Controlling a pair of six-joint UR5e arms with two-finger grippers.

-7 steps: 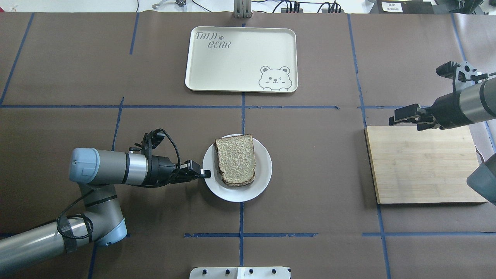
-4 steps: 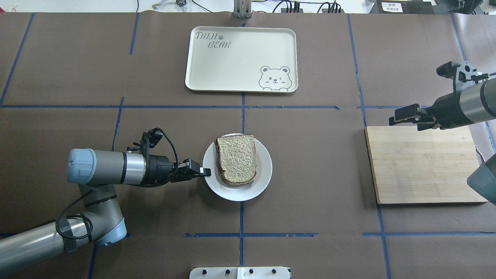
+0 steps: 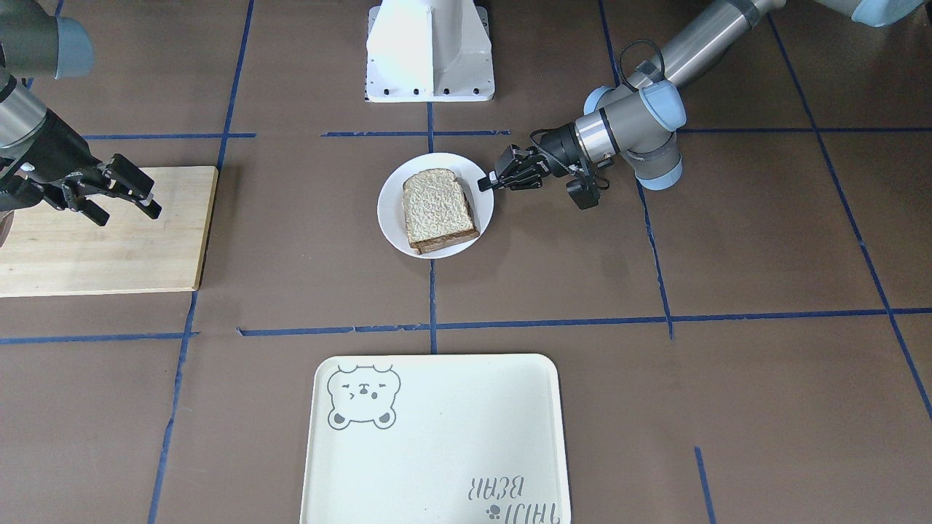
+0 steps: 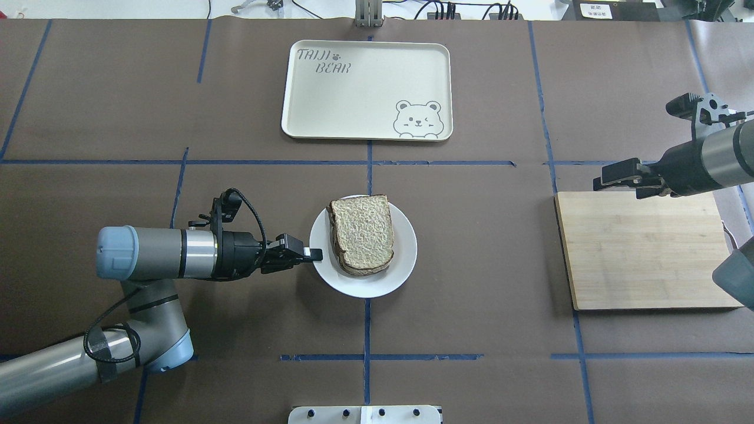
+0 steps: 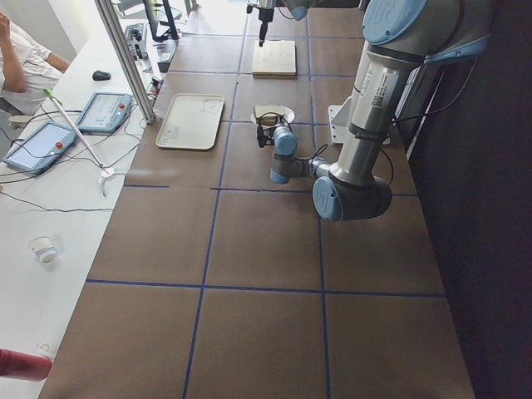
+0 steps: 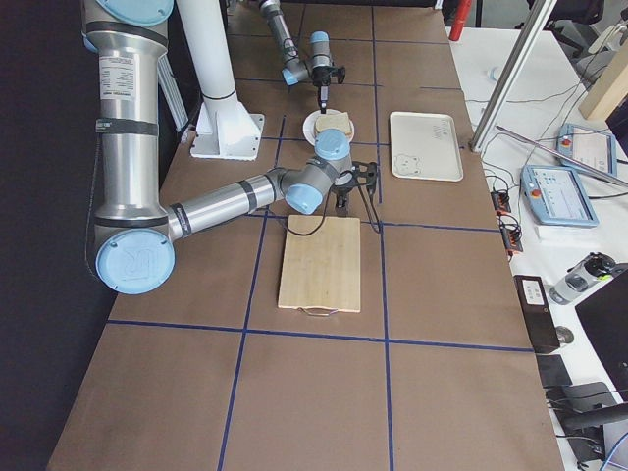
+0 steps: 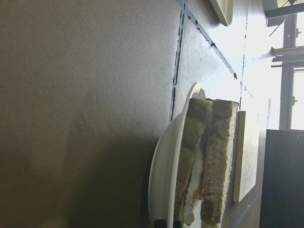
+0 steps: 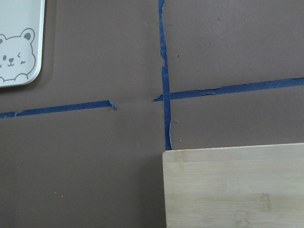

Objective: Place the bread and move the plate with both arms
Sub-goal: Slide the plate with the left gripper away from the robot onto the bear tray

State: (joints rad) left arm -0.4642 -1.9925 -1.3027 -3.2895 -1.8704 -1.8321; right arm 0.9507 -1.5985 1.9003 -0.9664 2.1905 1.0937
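Brown-crusted bread (image 4: 363, 232) lies flat on the plate (image 4: 402, 266), covering most of it, near the middle of the table (image 4: 471, 265). The left wrist view sees the stack edge-on: a second slice shows under the top one, with something white and reddish between them. The frame's bottom edge cuts off the lower part.

The left gripper (image 4: 312, 254) comes in level from the robot's left. Its jaws are closed down on the plate's near-left rim, one finger above and one below. Of these fingers, the wrist view shows only a dark sliver at the bottom edge. Whether the plate rests on the table or hangs just clear of it cannot be told. In the exterior left view the plate is tiny and partly hidden behind that arm's wrist.

The right gripper (image 4: 609, 175) is well apart, over the far left corner of the board (image 4: 642, 253), its jaws spread with nothing between them. Its own camera shows no fingers, only a board corner, blue tape (image 8: 164, 85) and the bear corner of the tray (image 4: 353, 100). The tray lies beyond the plate, and the front view crops it at the bottom.
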